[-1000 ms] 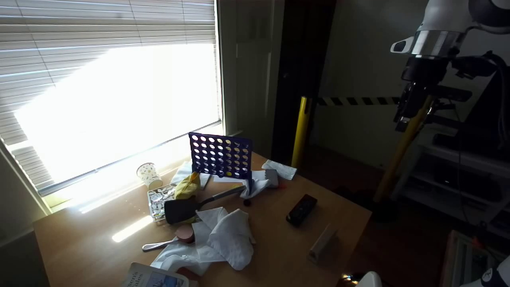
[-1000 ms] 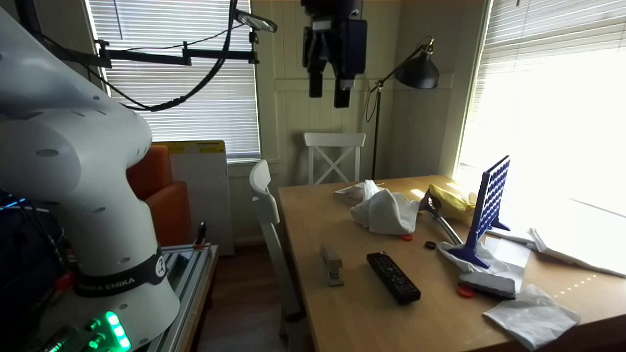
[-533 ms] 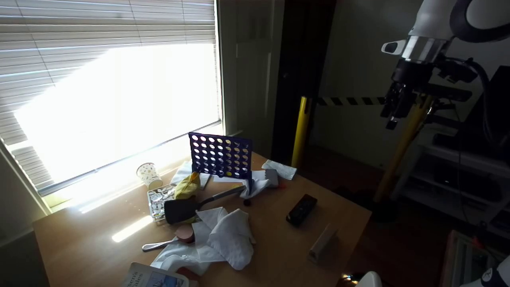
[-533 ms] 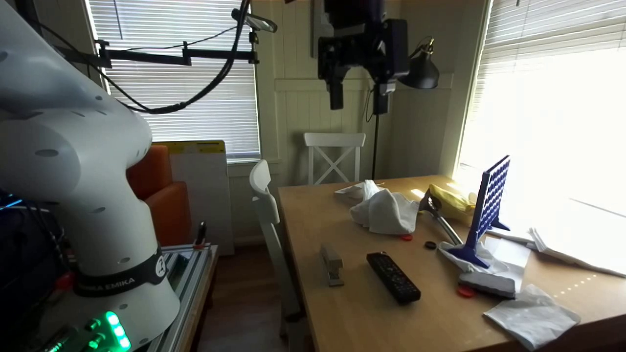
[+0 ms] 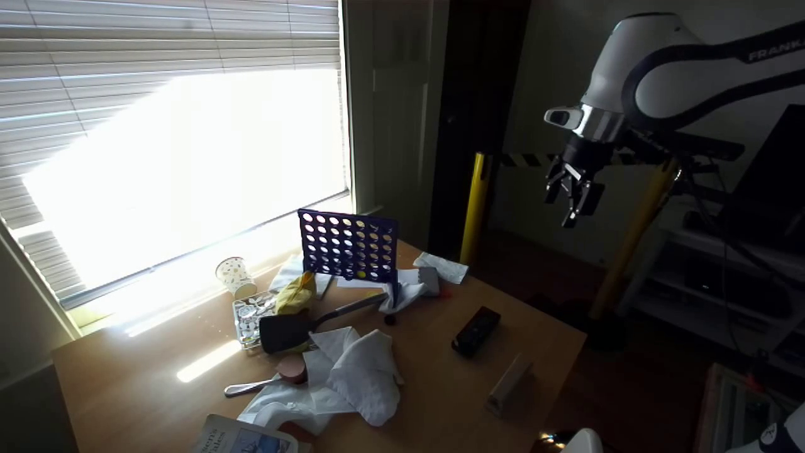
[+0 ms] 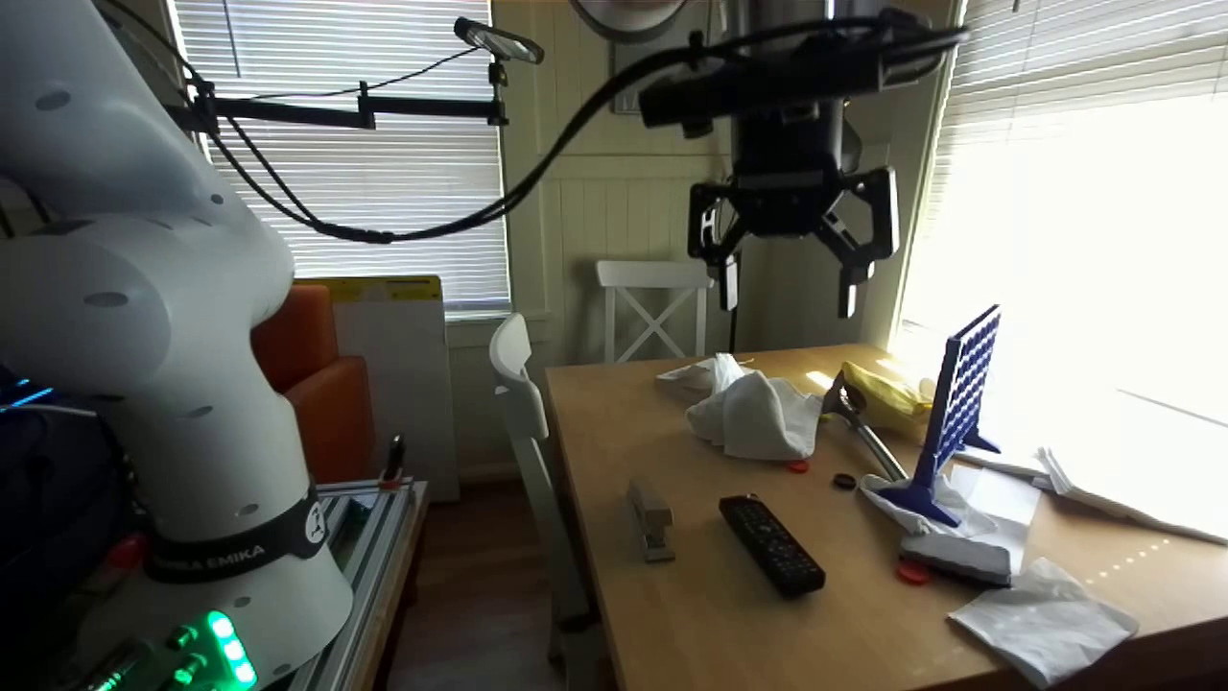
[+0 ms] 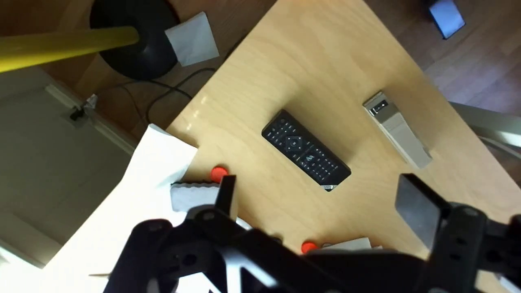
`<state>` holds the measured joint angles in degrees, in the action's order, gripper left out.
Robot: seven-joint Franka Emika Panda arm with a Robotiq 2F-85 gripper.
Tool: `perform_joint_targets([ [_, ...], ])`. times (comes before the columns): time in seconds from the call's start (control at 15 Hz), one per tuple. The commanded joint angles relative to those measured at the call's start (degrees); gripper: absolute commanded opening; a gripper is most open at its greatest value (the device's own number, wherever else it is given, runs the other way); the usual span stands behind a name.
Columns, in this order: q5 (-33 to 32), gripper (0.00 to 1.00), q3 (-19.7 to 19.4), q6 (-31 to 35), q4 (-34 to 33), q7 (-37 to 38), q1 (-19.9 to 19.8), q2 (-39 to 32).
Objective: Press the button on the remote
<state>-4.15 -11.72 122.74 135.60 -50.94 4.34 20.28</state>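
The black, elongated, rectangular remote (image 7: 306, 150) lies flat on the light-brown wooden table (image 7: 346, 53), key side up. In the wrist view, its long axis runs diagonally from upper left to lower right. A squarish black navigation pad (image 7: 294, 143) sits in the upper-left half; rows of small dark keys (image 7: 321, 167) with pale markings lie on 2 sides of it. The markings are too small to read. A small silvery-white strip (image 7: 328, 187) marks the lower-right end. A grey, narrow stapler (image 7: 399, 132) rests near the remote, not touching it. The black 2-finger hand (image 6: 788, 293) hangs in the air, well apart from the remote; its fingers (image 7: 417, 211) stand wide apart.
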Motion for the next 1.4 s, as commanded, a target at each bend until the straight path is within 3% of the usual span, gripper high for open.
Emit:
perform_joint_targets([
  [0.0,-1.9,1.00,1.7,7.2,-0.6,-7.9,-0.2,-7.8],
  [0.27,-0.1,1.00,3.7,17.0,0.6,-7.7,-1.5,-15.2],
  [0.33,0.0,1.00,4.1,12.9,0.7,-8.4,-1.9,-11.8],
  [0.8,-0.1,1.00,4.7,16.3,0.6,-8.1,-2.4,-15.3],
  [1.0,1.3,1.00,5.2,17.0,1.2,-14.0,-2.3,-18.8],
  [1.07,0.9,0.75,5.6,18.2,1.7,-15.5,-2.4,-19.8],
  [1.13,0.4,0.74,6.0,19.2,1.9,-16.1,-2.6,-20.8],
  [1.33,-0.2,0.53,6.7,23.4,1.9,-17.6,-3.6,-24.1],
])
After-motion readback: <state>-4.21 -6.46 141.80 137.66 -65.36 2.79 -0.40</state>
